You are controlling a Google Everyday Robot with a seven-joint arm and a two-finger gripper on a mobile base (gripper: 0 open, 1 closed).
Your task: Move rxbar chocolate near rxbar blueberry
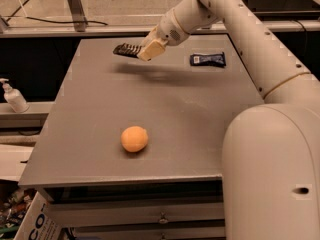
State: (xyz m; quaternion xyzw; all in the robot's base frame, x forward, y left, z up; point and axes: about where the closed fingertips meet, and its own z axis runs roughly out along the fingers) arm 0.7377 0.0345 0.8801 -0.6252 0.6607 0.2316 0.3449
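My gripper [148, 50] is over the far part of the grey table [165, 109], shut on the rxbar chocolate [126, 49], a dark striped bar that sticks out to the left of the fingers. The bar hangs above the table and casts a shadow below it. The rxbar blueberry [207, 59], a navy bar with a white label patch at its left end, lies flat on the table to the right of the gripper, at the far right.
An orange [134, 138] sits near the middle front of the table. A white pump bottle [14, 98] stands on a ledge to the left. My arm's large white base [272, 174] fills the right foreground. A drawer front [140, 214] lies under the table's front edge.
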